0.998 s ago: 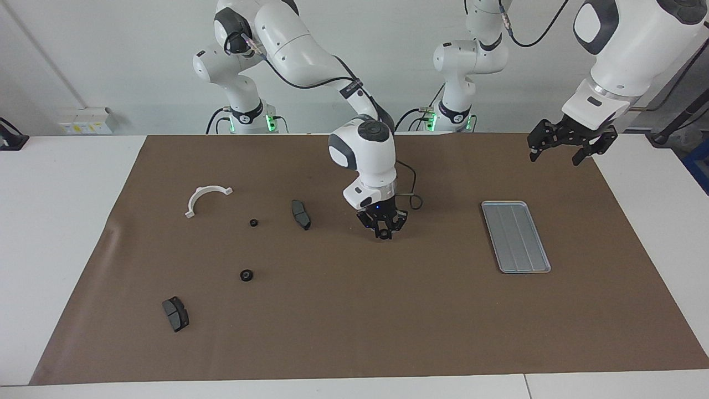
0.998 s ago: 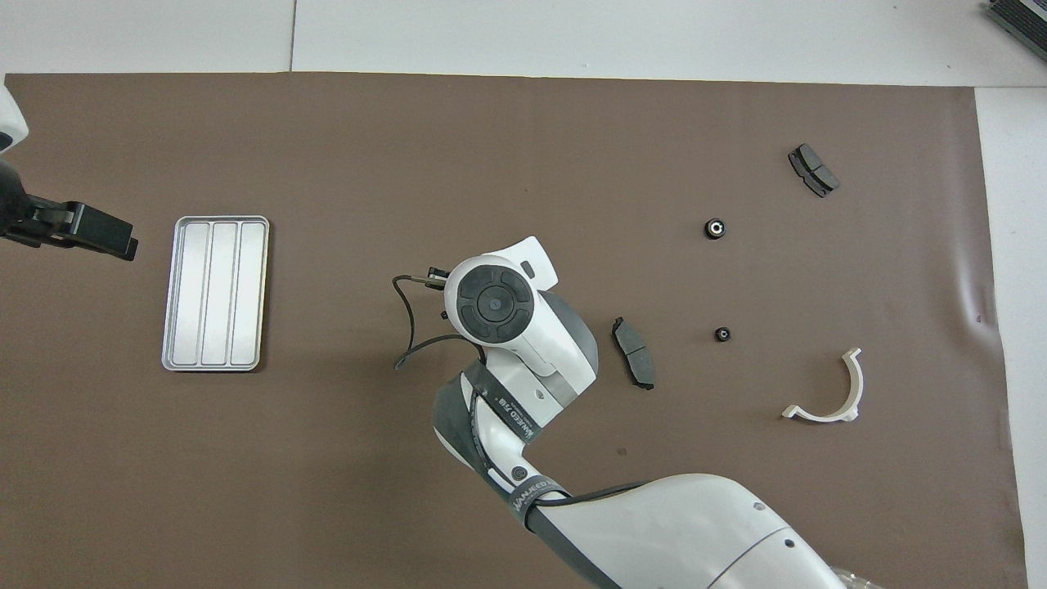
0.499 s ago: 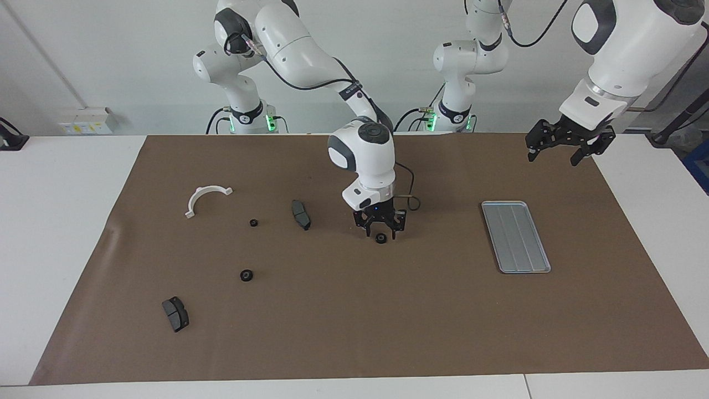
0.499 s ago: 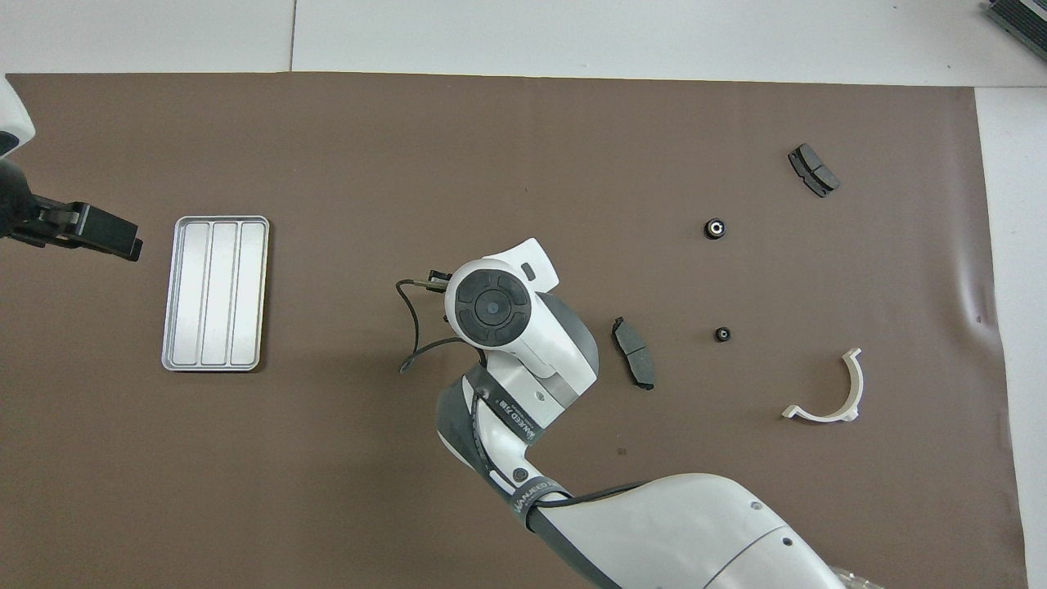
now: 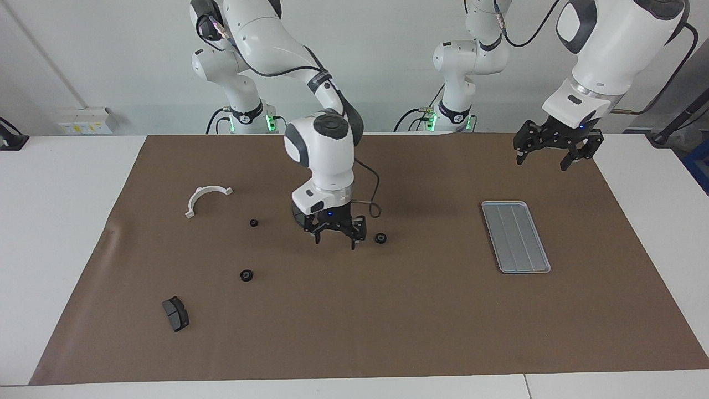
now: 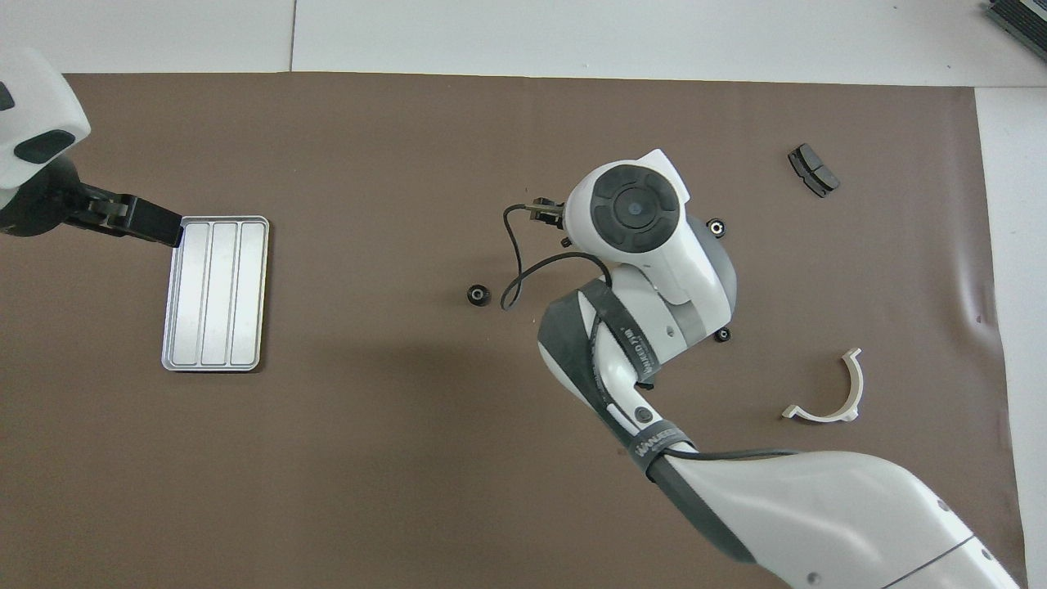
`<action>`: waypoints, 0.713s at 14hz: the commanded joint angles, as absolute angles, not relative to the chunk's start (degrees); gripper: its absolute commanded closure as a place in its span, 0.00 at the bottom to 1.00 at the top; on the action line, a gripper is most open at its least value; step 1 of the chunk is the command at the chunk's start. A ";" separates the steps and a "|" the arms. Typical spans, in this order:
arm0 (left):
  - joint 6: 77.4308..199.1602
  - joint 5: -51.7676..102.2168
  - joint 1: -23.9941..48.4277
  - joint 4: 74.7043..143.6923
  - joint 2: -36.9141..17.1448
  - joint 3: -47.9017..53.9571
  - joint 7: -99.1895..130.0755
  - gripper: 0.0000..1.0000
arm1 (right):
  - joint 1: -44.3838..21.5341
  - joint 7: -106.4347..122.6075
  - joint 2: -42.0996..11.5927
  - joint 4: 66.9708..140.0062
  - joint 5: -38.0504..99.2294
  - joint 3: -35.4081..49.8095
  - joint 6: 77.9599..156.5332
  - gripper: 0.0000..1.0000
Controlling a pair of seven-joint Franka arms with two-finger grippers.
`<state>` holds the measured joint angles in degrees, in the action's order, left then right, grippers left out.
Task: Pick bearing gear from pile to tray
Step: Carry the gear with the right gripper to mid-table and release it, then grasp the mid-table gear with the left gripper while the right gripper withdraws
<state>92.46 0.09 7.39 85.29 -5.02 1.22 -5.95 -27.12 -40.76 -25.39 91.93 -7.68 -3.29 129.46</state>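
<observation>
The right gripper (image 5: pixel 335 239) has dropped the small black ring-shaped bearing gear (image 5: pixel 380 238) mid-surface, short of the grooved silver-grey metal tray (image 5: pixel 515 236); jaws wide, empty. The left gripper (image 5: pixel 549 157) is moving, jaws wide, near the tray.

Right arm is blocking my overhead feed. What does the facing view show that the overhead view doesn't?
Facing only: the right gripper, open and empty over the brown mat; the left gripper, seen open, raised near the silver-grey metal tray. Overhead only: a dark object at the table's edge. Both: the black ring-shaped gear lying on the mat, the empty tray.
</observation>
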 commanded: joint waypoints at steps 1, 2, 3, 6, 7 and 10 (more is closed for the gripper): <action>99.38 0.88 11.68 91.83 -1.85 0.97 4.26 0.00 | -19.81 -27.58 -25.40 93.86 -8.35 -2.20 130.95 0.00; 101.14 1.05 13.52 92.89 -1.67 1.05 7.44 0.00 | -16.73 -21.25 -25.49 95.00 -7.65 -2.11 132.52 0.00; 103.25 2.79 14.67 94.03 -1.76 1.05 10.17 0.00 | -14.44 -16.48 -25.40 97.53 -7.47 -1.94 135.58 0.00; 111.16 4.92 18.97 98.17 -2.45 1.05 17.82 0.00 | -11.17 -6.18 -26.62 101.69 -7.47 -1.93 141.85 0.00; 112.05 5.10 19.94 98.17 -3.42 1.05 19.15 0.00 | -10.38 -3.80 -26.98 101.86 -7.47 -1.85 141.86 0.00; 113.11 5.01 22.32 98.17 -6.14 0.97 20.39 0.05 | -8.70 2.79 -27.07 103.79 -6.08 -1.76 141.86 0.00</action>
<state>111.33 4.18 20.80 97.12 -5.40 1.96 19.55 -10.38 -1.57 -27.81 101.87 -7.49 -2.89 140.85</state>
